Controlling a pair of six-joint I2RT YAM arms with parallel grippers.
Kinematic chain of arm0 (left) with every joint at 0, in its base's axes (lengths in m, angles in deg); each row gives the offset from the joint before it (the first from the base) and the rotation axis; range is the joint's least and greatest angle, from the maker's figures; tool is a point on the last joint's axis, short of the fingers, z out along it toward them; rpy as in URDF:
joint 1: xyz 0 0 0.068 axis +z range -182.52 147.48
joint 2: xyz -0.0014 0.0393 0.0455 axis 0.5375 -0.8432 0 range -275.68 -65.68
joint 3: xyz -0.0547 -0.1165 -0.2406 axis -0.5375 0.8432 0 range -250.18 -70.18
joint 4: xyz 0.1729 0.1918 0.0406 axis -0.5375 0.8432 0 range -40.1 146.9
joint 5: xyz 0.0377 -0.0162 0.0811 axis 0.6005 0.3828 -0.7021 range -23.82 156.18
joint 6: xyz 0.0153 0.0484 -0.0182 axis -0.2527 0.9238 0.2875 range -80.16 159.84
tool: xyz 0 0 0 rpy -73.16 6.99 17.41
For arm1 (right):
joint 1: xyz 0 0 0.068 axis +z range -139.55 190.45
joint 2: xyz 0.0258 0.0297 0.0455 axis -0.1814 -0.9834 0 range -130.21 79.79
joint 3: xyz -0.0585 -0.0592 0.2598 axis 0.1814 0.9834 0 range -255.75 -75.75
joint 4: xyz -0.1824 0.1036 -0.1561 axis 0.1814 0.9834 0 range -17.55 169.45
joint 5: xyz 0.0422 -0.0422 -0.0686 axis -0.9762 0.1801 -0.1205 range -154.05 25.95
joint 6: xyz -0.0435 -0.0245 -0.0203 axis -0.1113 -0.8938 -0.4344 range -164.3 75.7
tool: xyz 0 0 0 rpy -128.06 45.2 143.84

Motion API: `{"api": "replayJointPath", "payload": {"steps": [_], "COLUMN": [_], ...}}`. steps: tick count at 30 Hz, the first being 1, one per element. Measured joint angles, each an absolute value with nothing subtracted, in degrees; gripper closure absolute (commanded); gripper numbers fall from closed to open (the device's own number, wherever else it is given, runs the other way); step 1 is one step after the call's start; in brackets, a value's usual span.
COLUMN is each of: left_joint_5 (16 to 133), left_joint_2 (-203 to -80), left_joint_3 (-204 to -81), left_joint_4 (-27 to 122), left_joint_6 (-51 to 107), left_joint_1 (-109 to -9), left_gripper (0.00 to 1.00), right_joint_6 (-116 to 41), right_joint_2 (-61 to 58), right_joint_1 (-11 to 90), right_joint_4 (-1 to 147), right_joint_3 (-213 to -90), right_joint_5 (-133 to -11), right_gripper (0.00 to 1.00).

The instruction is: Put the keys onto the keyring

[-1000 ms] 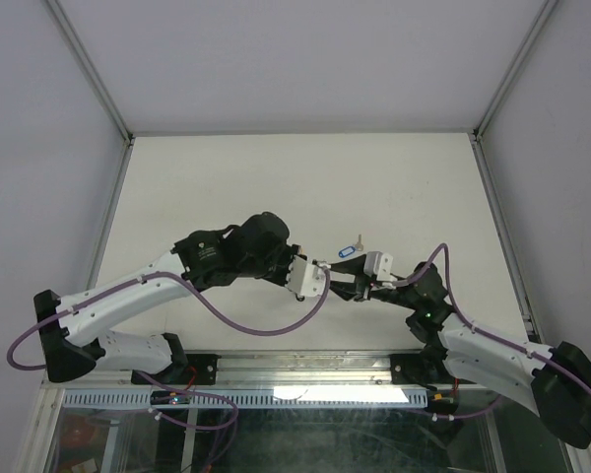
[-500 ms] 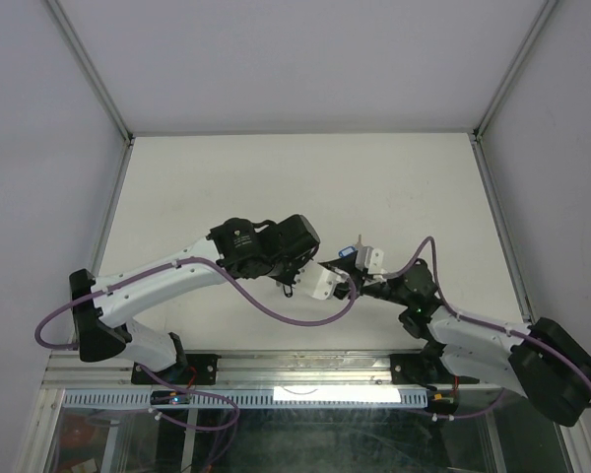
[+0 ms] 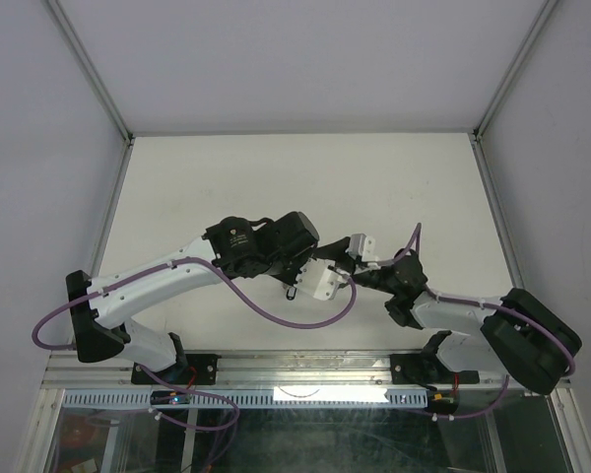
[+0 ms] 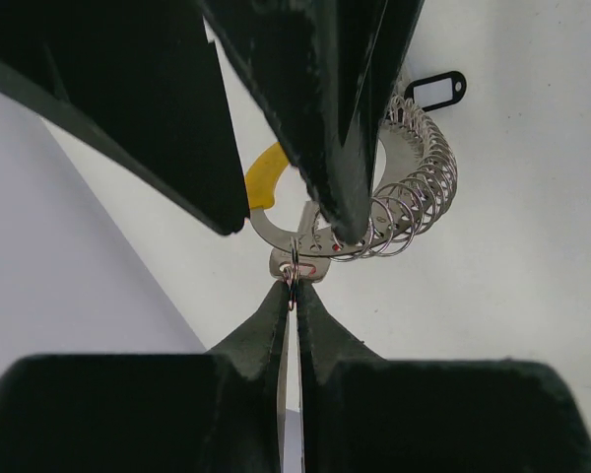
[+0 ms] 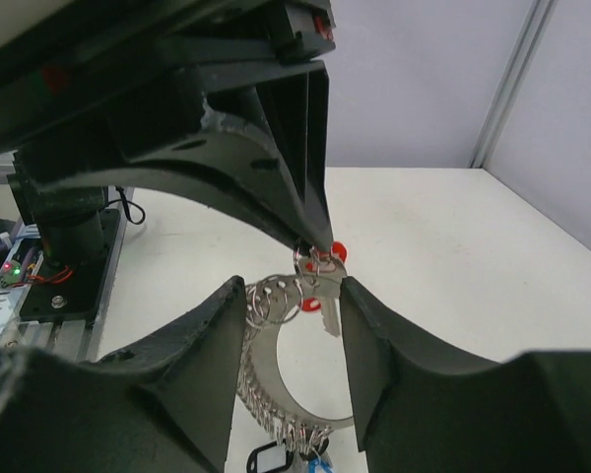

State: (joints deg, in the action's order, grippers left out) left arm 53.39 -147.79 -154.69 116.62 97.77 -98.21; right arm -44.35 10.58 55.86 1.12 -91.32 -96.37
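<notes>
The left gripper (image 4: 290, 286) is fully closed, clamped on the small split ring of a red-tagged key (image 5: 322, 289). The key hangs just below its fingertips. The right gripper (image 5: 294, 292) faces it tip to tip with its jaws apart and no grip visible. The key sits in the gap between them. The keyring (image 4: 414, 197) hangs just behind the left gripper's tips and above the desk (image 5: 453, 256). Its yellow arc lies between the right gripper's jaws. A black tag (image 4: 433, 91) lies beyond the keyring's coiled section.

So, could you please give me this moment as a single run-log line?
left gripper: shut on red-tagged key | right gripper: jaws apart around keyring, grip unclear | stage: key at keyring, threading unconfirmed
</notes>
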Motion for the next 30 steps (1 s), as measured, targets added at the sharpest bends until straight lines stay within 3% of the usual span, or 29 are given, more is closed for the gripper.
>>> {"api": "replayJointPath", "payload": {"steps": [25, 30], "left_joint_5": [55.11, 55.64], "left_joint_2": [-147.20, -147.09], "left_joint_3": [-154.42, -154.01], "left_joint_4": [115.81, 115.77], "left_joint_6": [97.77, 97.83], "left_joint_1": [-98.21, -98.19], "left_gripper": [1.00, 1.00], "right_joint_6": [-44.68, -44.79], "right_joint_2": [2.75, 2.27], "right_joint_1": [57.28, 57.41], "right_joint_4": [-3.16, -3.18], "right_joint_3": [-95.25, -95.45], "right_joint_5": [-96.21, -96.41], "right_gripper": [0.74, 0.92]}}
